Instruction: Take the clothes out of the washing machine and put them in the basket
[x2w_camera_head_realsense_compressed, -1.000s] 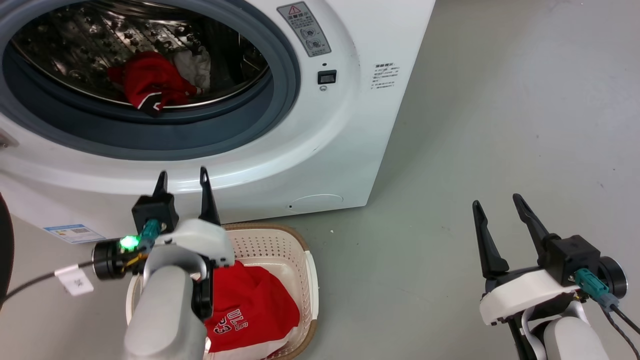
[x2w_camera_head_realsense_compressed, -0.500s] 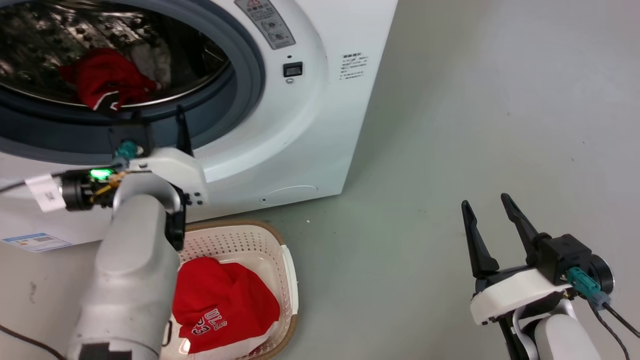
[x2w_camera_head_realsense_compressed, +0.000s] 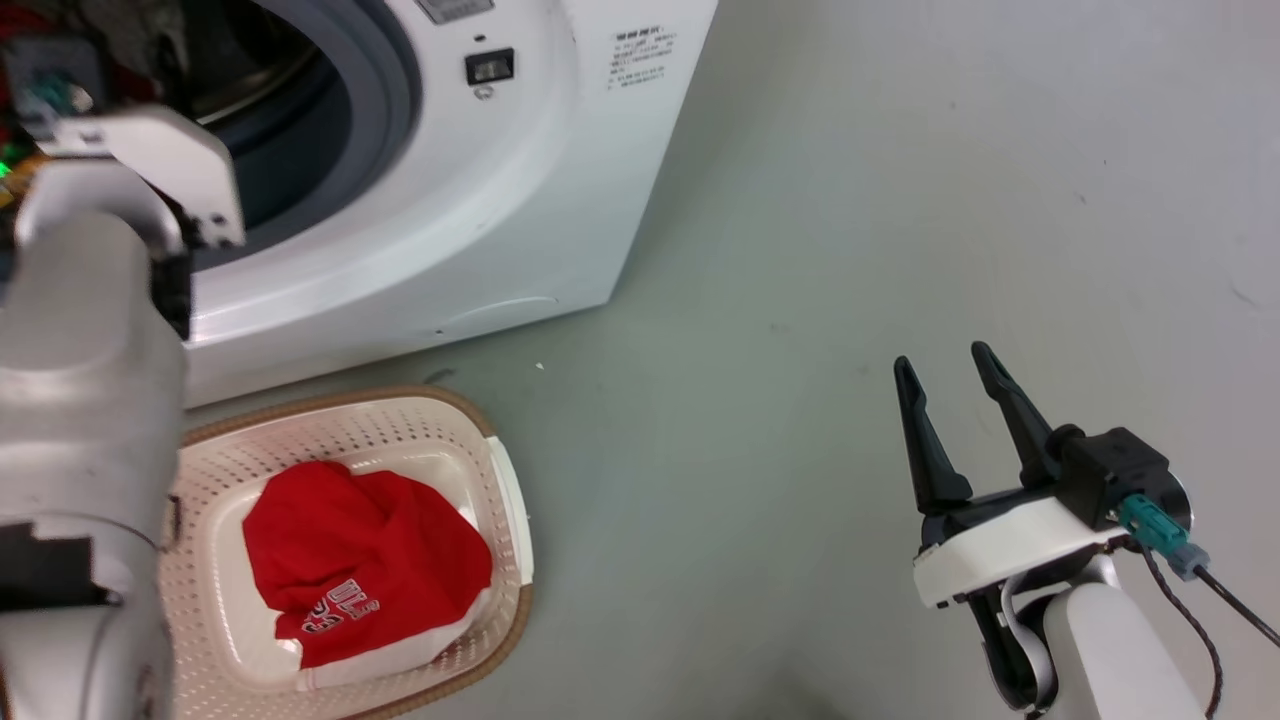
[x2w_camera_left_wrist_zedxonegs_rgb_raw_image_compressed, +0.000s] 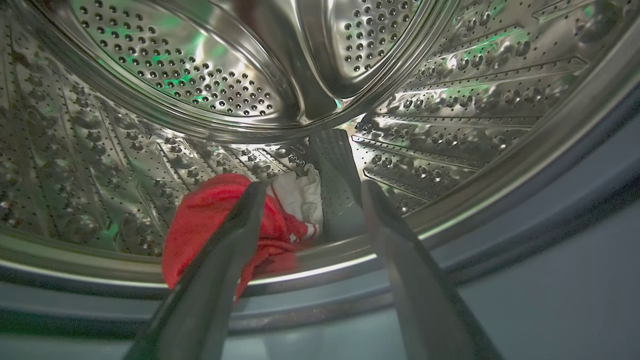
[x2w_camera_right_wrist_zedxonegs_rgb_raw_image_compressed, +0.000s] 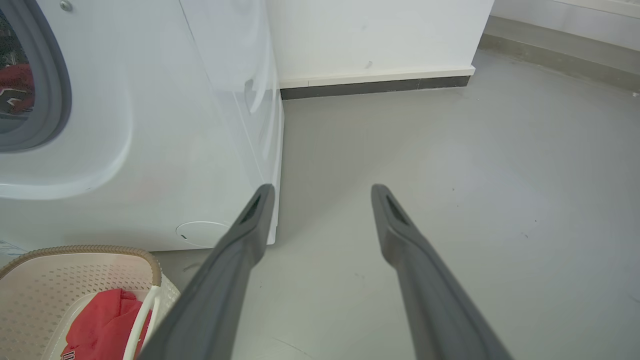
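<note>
In the left wrist view, a red and white piece of the clothes (x2w_camera_left_wrist_zedxonegs_rgb_raw_image_compressed: 210, 225) lies at the bottom of the washing machine's steel drum (x2w_camera_left_wrist_zedxonegs_rgb_raw_image_compressed: 175, 75). My left gripper (x2w_camera_left_wrist_zedxonegs_rgb_raw_image_compressed: 313, 186) is open at the drum's mouth, short of the fabric, with nothing between its fingers. The head view has my left forearm (x2w_camera_head_realsense_compressed: 80, 350) reaching up into the washing machine's (x2w_camera_head_realsense_compressed: 480, 200) porthole. Below it, the basket (x2w_camera_head_realsense_compressed: 505, 490) holds another red garment (x2w_camera_head_realsense_compressed: 360, 560). My right gripper (x2w_camera_head_realsense_compressed: 940, 365) hangs open over the floor at the lower right, also seen as the right gripper (x2w_camera_right_wrist_zedxonegs_rgb_raw_image_compressed: 322, 190).
Grey floor (x2w_camera_head_realsense_compressed: 850, 200) stretches to the right of the machine. The machine's white side panel (x2w_camera_right_wrist_zedxonegs_rgb_raw_image_compressed: 225, 100) and a wall with a dark skirting strip (x2w_camera_right_wrist_zedxonegs_rgb_raw_image_compressed: 375, 85) lie ahead of my right gripper. The basket's rim (x2w_camera_right_wrist_zedxonegs_rgb_raw_image_compressed: 90, 249) sits at its lower left.
The head camera has swung, shifting the whole picture left. My left arm moved forward from above the basket to the porthole, its gripper now at the drum's mouth. The right gripper stayed open.
</note>
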